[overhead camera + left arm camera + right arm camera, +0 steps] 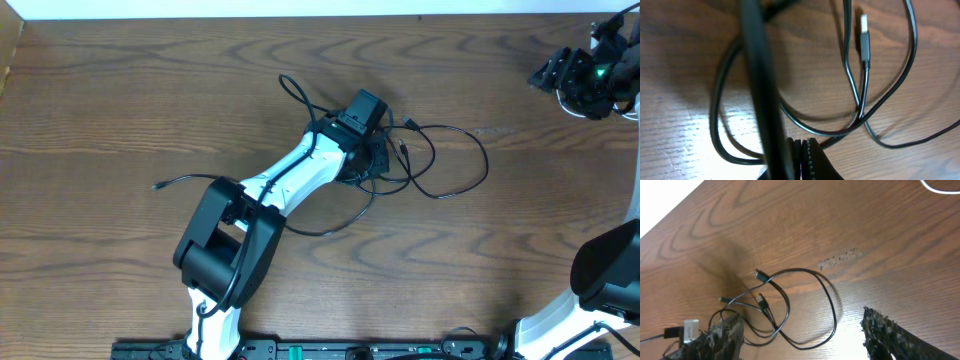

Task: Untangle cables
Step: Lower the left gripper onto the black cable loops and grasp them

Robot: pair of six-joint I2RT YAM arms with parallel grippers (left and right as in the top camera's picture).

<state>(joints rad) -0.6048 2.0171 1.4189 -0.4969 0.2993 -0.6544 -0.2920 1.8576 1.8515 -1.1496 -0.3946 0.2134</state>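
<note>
Thin black cables (470, 170) lie tangled in loops at the table's middle. One plug end (157, 185) trails far left. My left gripper (368, 150) is down in the tangle, its jaws (802, 152) shut, and a black cable strand (757, 75) rises from them close to the camera. A USB plug (865, 37) lies just beyond on the wood. My right gripper (560, 72) is open and empty at the far right corner, away from the tangle. Its wrist view (802, 340) shows the cable loops (832, 305). A bit of white cord (937, 187) shows at that view's top edge.
The wooden table (120, 90) runs to a white far edge. The left arm (290, 175) lies diagonally across the middle from its base at the front. The right arm's base (605, 270) stands at the front right.
</note>
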